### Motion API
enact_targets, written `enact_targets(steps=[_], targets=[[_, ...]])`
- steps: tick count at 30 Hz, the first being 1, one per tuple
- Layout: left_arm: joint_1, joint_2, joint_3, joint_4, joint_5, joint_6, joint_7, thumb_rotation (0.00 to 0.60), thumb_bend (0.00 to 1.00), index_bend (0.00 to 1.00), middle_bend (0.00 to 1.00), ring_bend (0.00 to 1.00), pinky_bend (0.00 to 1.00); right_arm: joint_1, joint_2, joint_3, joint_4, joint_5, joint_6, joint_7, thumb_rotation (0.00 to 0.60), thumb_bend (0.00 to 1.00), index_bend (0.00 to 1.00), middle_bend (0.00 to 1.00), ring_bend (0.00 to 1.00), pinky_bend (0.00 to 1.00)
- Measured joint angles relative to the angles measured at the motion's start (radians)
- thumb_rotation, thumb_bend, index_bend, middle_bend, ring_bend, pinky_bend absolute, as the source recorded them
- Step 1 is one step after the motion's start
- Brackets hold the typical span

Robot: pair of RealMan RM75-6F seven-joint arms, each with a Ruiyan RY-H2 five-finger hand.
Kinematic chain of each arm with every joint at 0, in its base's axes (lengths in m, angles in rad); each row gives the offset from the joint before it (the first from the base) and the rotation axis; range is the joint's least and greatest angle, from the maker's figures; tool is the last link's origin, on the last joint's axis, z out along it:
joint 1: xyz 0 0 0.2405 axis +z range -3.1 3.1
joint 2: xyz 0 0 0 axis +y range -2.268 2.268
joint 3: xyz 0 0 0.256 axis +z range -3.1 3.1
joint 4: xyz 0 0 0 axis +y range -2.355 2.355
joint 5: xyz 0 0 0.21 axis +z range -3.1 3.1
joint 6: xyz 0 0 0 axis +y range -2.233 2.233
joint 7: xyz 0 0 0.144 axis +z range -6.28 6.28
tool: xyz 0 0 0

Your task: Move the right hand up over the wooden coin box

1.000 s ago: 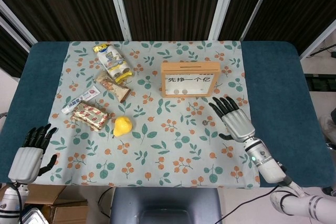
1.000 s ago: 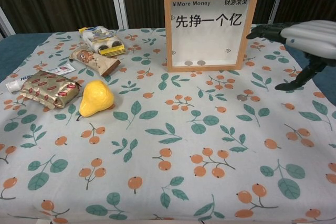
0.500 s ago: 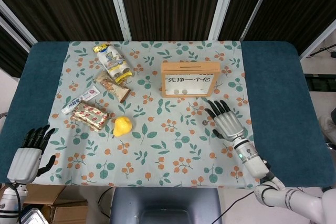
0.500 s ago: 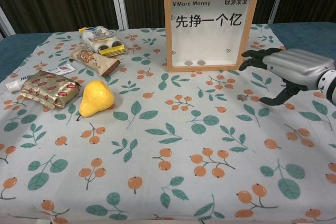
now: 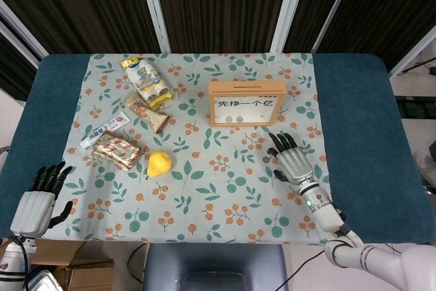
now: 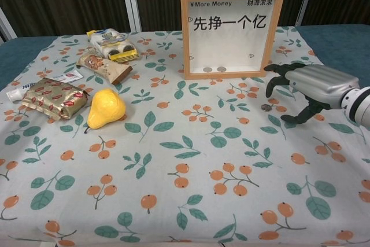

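The head view shows both hands. The chest view shows only the right hand. The left hand sits at the near left corner of the table, with its fingers apart and nothing in it.

The coin box stands upright near the back of the flowered cloth, a bit right of the middle. Its long side runs left to right. Its clear front faces the robot, and the chest view shows two coins lying inside at the bottom.

The right hand is low over the cloth, in front of the box and to its right, not touching it. Its fingers are spread and hold nothing. A small coin lies on the cloth just beside the fingertips.

A yellow pear and snack packs lie close together on the left.
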Motion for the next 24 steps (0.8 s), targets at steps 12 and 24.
enact_targets(steps=[12,24], targets=[[-0.004,0.003,-0.002,-0.007,-0.004,-0.005,0.006,0.6,0.39,0.0,0.0,0.0,0.0,0.027,-0.029,0.007,0.047,-0.006,-0.001,0.038,0.6,0.48,0.51,0.0,0.0,0.0],[-0.008,-0.001,-0.001,0.004,-0.001,-0.013,0.002,0.6,0.39,0.0,0.0,0.0,0.0,0.027,-0.058,-0.004,0.088,0.002,-0.003,0.032,0.6,0.48,0.53,0.0,0.0,0.0]])
